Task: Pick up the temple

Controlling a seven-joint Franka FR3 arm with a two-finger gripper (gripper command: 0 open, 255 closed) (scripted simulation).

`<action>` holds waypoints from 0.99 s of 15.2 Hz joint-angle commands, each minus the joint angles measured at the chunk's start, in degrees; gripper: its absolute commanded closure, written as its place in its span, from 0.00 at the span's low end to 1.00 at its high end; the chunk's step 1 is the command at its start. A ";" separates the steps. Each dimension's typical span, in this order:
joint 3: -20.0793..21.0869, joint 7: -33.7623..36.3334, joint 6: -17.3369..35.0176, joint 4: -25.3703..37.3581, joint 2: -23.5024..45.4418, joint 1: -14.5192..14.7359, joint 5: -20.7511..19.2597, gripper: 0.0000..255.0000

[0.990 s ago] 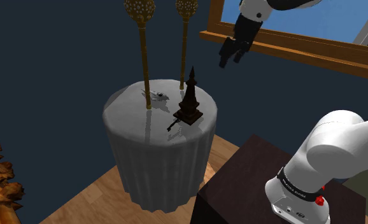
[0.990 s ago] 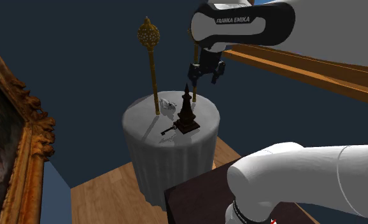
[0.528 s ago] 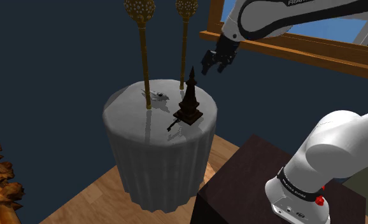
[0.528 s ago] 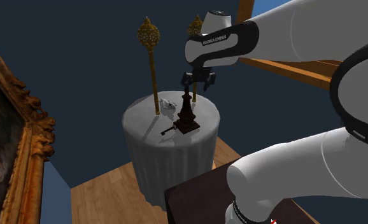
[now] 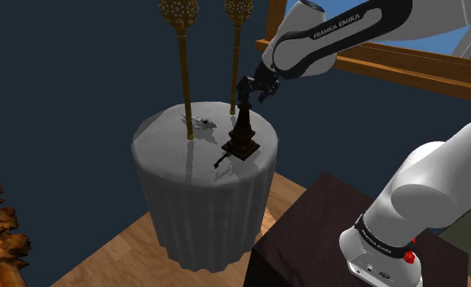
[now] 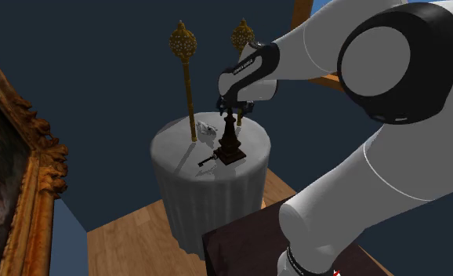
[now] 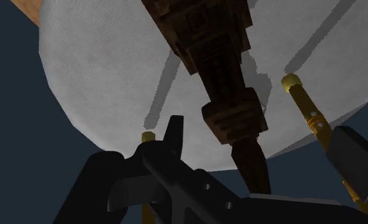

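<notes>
The gripper (image 5: 247, 88) hangs at the top of the temple (image 5: 243, 137), upright on the table (image 5: 165, 155). Its fingers (image 7: 174, 137) stand apart around the thin tip, probably the easiest part to clasp.

Two gold poles (image 5: 185, 81) stand near the temple (image 5: 243, 134).

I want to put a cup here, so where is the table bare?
Bare: the table at its near-left in the shoulder view, between the left gold pole, the small dark piece and the rim. Crowded: back and right, with the right gold pole, grey trinket, temple and end effector.
</notes>
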 commanded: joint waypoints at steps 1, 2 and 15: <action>-0.28 0.09 3.14 0.52 2.67 0.06 0.84 0.00; -0.33 -0.08 3.98 0.11 3.11 0.16 1.02 0.00; -0.55 -1.11 8.65 -1.94 5.74 0.75 2.18 1.00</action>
